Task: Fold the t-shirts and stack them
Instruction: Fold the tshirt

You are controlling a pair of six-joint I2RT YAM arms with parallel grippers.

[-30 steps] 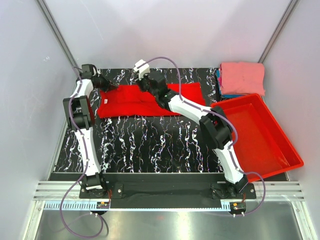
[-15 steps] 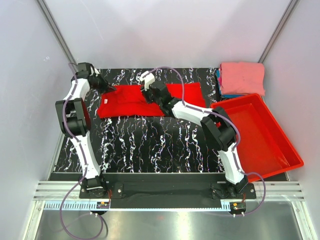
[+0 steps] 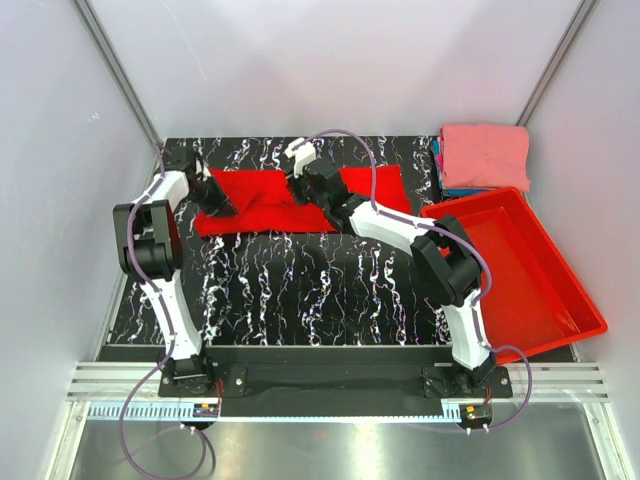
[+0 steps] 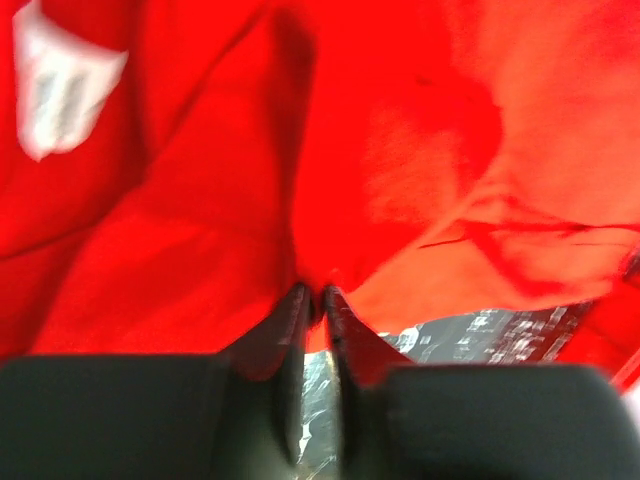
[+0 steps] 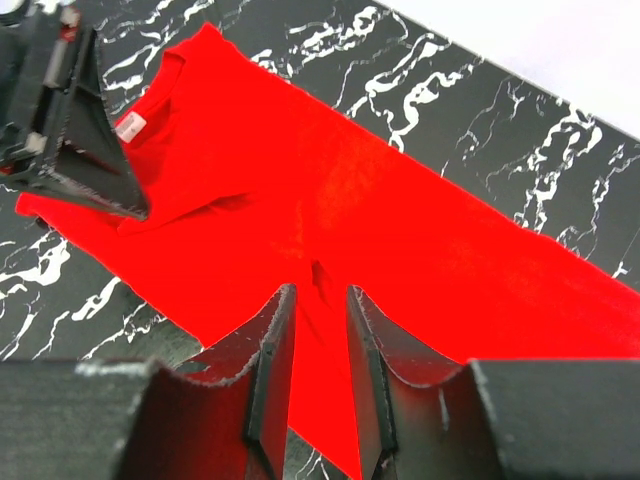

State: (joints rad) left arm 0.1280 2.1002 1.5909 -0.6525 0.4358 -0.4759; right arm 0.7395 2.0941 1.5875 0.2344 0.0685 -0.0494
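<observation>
Nothing here can be read; the one label is a small white neck tag (image 5: pixel 128 125) on the red t-shirt (image 5: pixel 330 200), its print too blurred to make out

Even, bright overhead light cast soft shadows; the left wrist view was blurred, the red t-shirt (image 4: pixel 200 230) glaring.

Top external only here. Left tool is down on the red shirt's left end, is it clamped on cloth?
Observer: Left wrist view: left tool, fingers a sliver apart, red t-shirt bunched at the tips. Grip unclear.
Operator: And the other arm?
Observer: Right wrist view: right tool open over flat cloth, nothing pinched between the fingers.
Operator: Collar end?
Observer: A white neck label lies beside the left tool.
</observation>
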